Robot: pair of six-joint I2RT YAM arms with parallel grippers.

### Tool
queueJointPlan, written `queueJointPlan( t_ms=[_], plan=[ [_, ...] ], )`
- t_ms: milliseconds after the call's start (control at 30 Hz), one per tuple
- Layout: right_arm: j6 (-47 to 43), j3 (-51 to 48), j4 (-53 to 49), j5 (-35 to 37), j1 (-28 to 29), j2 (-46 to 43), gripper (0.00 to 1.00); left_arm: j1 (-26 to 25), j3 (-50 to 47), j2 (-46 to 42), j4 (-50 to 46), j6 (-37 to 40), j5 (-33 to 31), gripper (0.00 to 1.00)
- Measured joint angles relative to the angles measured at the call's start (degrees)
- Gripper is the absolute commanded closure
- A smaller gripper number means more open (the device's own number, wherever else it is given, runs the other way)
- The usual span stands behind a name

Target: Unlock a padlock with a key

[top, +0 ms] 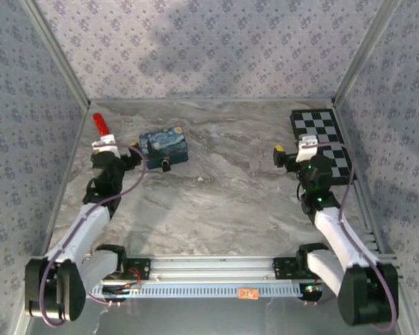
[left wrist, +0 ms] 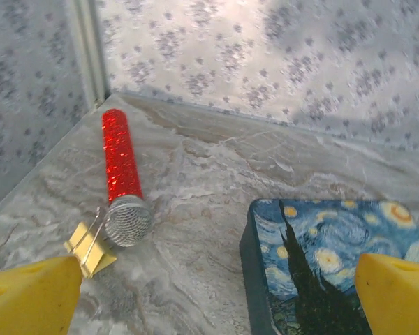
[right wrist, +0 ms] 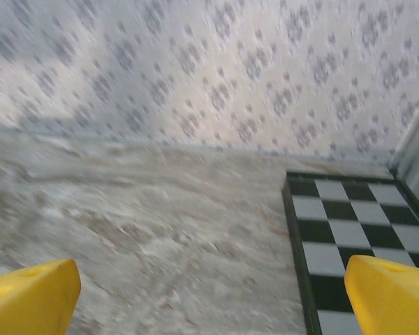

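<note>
We read left tool (top: 117, 146) open, yellow fingers (left wrist: 28, 296) spread wide, nothing between; it hovers over counter (top: 223, 195) between red stick (top: 100, 124) and blue painted tin (top: 163, 145). We read right tool (top: 307, 149) open likewise, at left edge of checkerboard (top: 321, 139). Just right of left tool: padlock (top: 166, 165) hanging from latch on near side of tin. Farther left: stick, mesh head beside gold binder clip, pointing toward far corner.

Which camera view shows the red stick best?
The left wrist view: the whole red stick lies in plain sight, mesh head nearest. The top view catches most of its red handle, the rest behind the left arm.
</note>
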Motion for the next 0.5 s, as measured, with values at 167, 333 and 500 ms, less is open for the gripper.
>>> queueJointPlan(
  t_ms=[167, 333, 500],
  plan=[
    [10.2, 5.0, -13.6, -2.2, 0.4, -11.1, 0.01, 0.1, 6.2, -4.4, -16.6, -14.7, -2.1, 0.00],
    [24.5, 8.0, -30.7, 1.3, -1.0, -20.3, 0.01, 4.1, 2.5, -10.0, -23.0, -21.1, 5.1, 0.00],
    [27.1, 10.6, -42.0, -1.5, -1.7, -20.3, 0.01, 2.4, -0.8, -10.9, -24.2, -21.8, 15.9, 0.00]
  ],
)
